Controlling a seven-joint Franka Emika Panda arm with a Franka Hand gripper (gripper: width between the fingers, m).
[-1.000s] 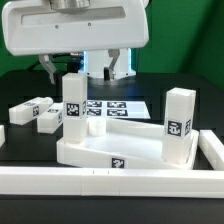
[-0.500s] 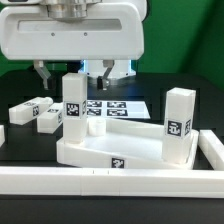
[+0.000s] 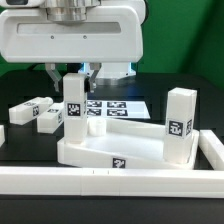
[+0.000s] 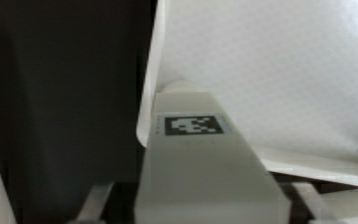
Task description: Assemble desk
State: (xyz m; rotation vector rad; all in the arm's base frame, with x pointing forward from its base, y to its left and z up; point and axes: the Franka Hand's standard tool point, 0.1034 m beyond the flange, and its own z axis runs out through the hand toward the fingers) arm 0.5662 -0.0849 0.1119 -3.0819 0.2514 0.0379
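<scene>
The desk slab (image 3: 110, 150) and the upright leg (image 3: 180, 125) on the exterior view's right look like smooth white plastic with a slight sheen, their printed tags matt. The worktop (image 3: 20, 147) is dull, matt black. The marker board (image 3: 128, 108) looks thin, flat and unglossed, while the arm housing (image 3: 70, 40) is glossier white plastic.

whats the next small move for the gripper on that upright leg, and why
Probably hold still a moment. The gripper is closed on the exterior view's left upright leg on the desk slab, fingertips just below its top; the wrist view shows the leg centred between the fingers. A short pause would likely give a steadier hold before moving.
</scene>
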